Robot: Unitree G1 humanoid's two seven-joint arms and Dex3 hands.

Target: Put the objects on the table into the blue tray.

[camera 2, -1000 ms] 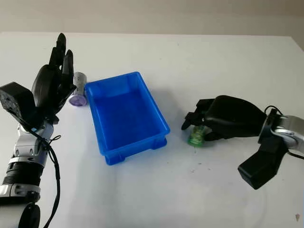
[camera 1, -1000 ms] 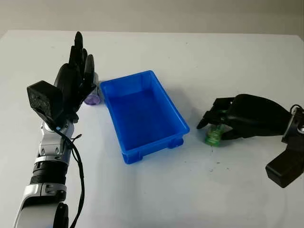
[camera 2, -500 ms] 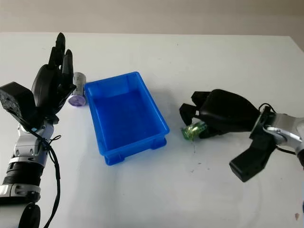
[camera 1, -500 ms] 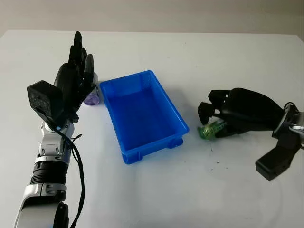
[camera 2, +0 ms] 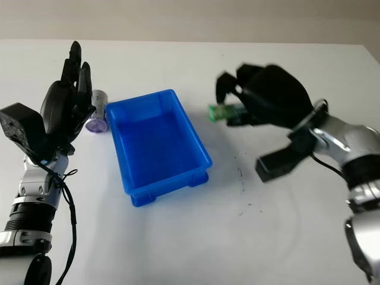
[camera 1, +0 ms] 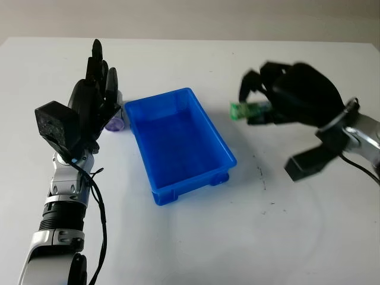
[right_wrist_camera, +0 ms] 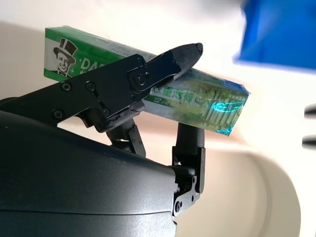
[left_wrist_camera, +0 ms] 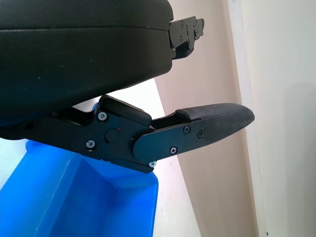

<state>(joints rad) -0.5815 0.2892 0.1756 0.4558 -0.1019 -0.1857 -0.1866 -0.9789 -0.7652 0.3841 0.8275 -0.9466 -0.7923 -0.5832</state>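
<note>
- Green, with a shiny foil end, the small rectangular toothpaste box (right_wrist_camera: 148,84) is clamped between the fingers (right_wrist_camera: 138,74) of the black three-finger right hand (camera 1: 285,95), lifted clear of the white table (camera 1: 196,237).
- In the head views that box (camera 1: 244,111) hangs in the air just to the right of the tray's far end, lying roughly level, its free end pointing toward the tray.
- The rectangular blue plastic tray (camera 1: 222,145) sits near the middle of the table, turned at an angle, with nothing visible inside it.
- A small purple-capped silver cylinder (camera 2: 97,119) lies on its side on the table just beside the tray's far left corner.
- The black three-finger left hand (camera 1: 95,98) stands upright over the left part of the table, fingers pointing up and away, holding nothing; it partly covers the cylinder in the left eye view.
- The left wrist view shows one straight finger (left_wrist_camera: 197,131) above the tray's blue rim (left_wrist_camera: 143,187).
- A few small dark specks mark the table in front of the tray's right side.
</note>
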